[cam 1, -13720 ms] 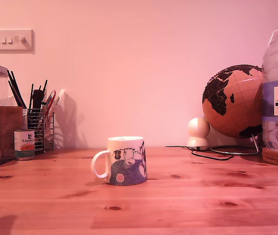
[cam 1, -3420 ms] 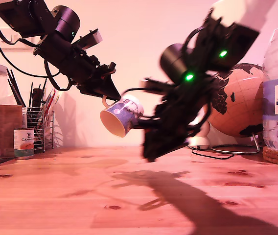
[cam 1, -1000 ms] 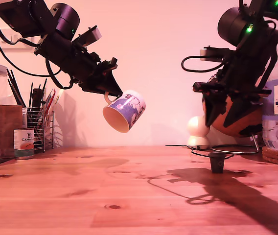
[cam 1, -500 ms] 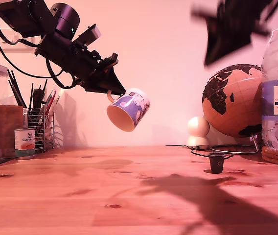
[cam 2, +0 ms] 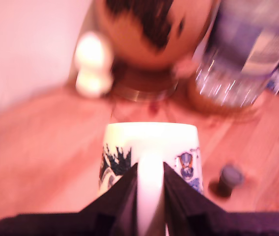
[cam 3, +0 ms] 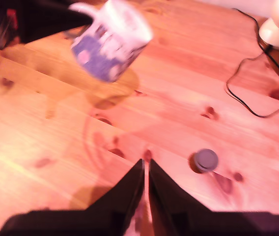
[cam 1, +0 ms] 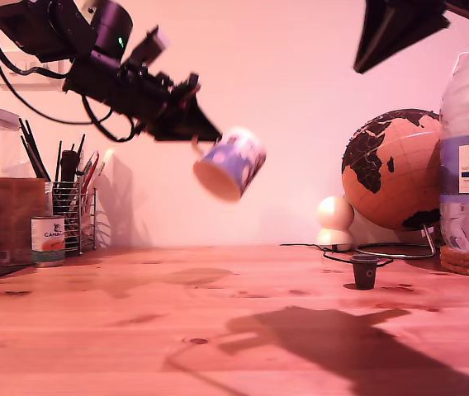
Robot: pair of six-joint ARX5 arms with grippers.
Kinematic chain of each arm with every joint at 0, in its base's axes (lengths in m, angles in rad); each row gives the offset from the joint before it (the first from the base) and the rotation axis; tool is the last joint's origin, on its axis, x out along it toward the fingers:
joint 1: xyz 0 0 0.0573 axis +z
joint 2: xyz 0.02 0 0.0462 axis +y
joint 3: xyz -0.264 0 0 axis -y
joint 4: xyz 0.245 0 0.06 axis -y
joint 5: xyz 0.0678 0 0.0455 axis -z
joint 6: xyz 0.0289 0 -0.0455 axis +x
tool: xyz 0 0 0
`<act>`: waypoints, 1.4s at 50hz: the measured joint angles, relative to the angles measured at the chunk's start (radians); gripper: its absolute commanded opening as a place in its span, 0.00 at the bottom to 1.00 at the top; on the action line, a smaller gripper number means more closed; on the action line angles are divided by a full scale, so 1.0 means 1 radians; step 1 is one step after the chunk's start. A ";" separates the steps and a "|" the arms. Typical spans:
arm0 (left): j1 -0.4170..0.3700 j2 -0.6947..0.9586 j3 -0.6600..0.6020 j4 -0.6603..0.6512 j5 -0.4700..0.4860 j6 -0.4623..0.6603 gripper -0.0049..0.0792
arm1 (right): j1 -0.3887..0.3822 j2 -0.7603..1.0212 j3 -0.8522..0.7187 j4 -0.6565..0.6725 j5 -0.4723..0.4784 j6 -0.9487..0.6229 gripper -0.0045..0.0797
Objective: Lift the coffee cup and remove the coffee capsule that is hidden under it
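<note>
My first gripper (cam 2: pixel 150 196) pinches cup (cam 1: pixel 230 163) by handle, now higher and nearer centre than half second ago, tilted, mouth down. Capsule (cam 1: pixel 364 271) sits exposed on table (cam 1: pixel 135 330) by globe (cam 1: pixel 391 169). My second gripper (cam 3: pixel 146 189) pressed together, empty, pulled up (capsule removed, cup not yet down).
</note>
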 measured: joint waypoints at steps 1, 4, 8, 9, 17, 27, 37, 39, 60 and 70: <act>0.000 0.000 0.000 0.006 0.001 0.000 0.03 | 0.003 0.000 0.000 0.003 0.000 0.000 0.04; 0.000 0.000 0.000 0.020 0.006 0.000 0.03 | 0.016 0.000 0.000 0.004 0.000 0.000 0.04; 0.000 0.000 0.000 0.035 0.008 -0.008 0.03 | 0.028 0.000 0.000 -0.007 0.000 0.000 0.04; 0.000 0.000 0.000 0.041 0.009 -0.008 0.03 | 0.031 0.000 0.000 -0.008 0.000 0.000 0.04; 0.000 0.000 0.000 0.042 0.020 -0.050 0.03 | 0.033 0.000 0.000 -0.005 0.000 -0.004 0.04; -0.003 0.000 0.000 0.040 0.043 -0.055 0.03 | 0.032 0.000 0.000 0.009 0.000 -0.004 0.04; -0.005 0.000 -0.002 0.018 0.083 -0.055 0.03 | 0.032 0.000 0.000 0.011 0.000 -0.023 0.04; -0.006 0.000 -0.005 0.023 0.085 -0.055 0.03 | 0.032 0.000 0.000 0.012 0.001 -0.024 0.04; -0.018 -0.023 -0.314 0.290 0.069 -0.089 0.03 | -0.007 0.000 0.000 0.013 0.001 -0.025 0.04; -0.016 -0.102 -0.517 0.632 0.038 -0.181 0.03 | -0.007 0.000 0.000 0.015 -0.002 -0.026 0.04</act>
